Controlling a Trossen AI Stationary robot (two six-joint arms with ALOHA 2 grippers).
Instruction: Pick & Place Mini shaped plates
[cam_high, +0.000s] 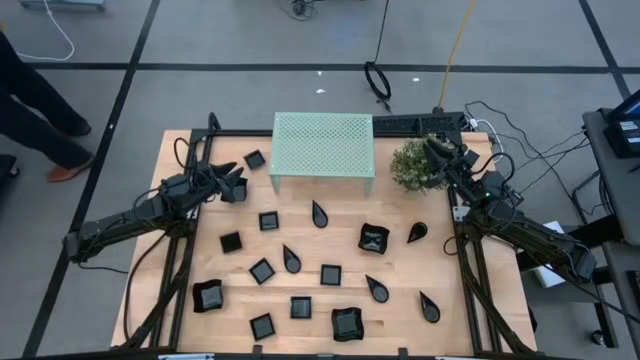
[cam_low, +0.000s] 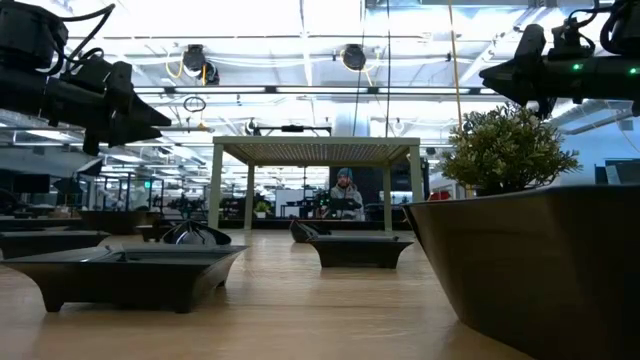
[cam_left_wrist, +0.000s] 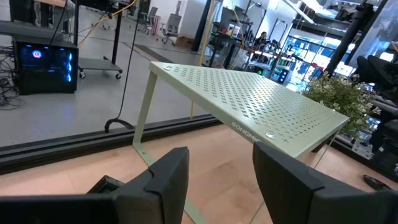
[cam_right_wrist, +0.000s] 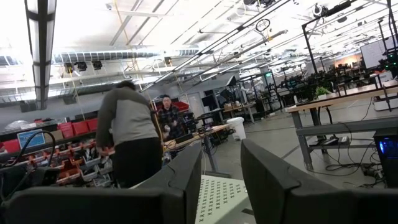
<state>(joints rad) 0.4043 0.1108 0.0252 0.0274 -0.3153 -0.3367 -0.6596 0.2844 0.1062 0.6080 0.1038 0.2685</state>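
Note:
Several mini shaped plates, glossy black, lie flat across the wooden table: small squares (cam_high: 268, 221), teardrops (cam_high: 319, 213) and larger curved-rim squares (cam_high: 373, 238). The low view shows two of them close up (cam_low: 130, 270) (cam_low: 360, 247). My left gripper (cam_high: 238, 185) (cam_left_wrist: 221, 165) hovers open above the table's left side, pointing level toward the mint-green stand. My right gripper (cam_high: 437, 148) (cam_right_wrist: 221, 162) hangs open at the far right, above the plant, tipped slightly upward. Neither has anything between its fingers.
A mint-green perforated stand (cam_high: 323, 145) stands on its legs at the far middle of the table. A bushy green plant (cam_high: 412, 165) sits beside it on the right. A black frame (cam_high: 170, 250) borders the table's sides. People stand in the room beyond the table (cam_right_wrist: 127, 140).

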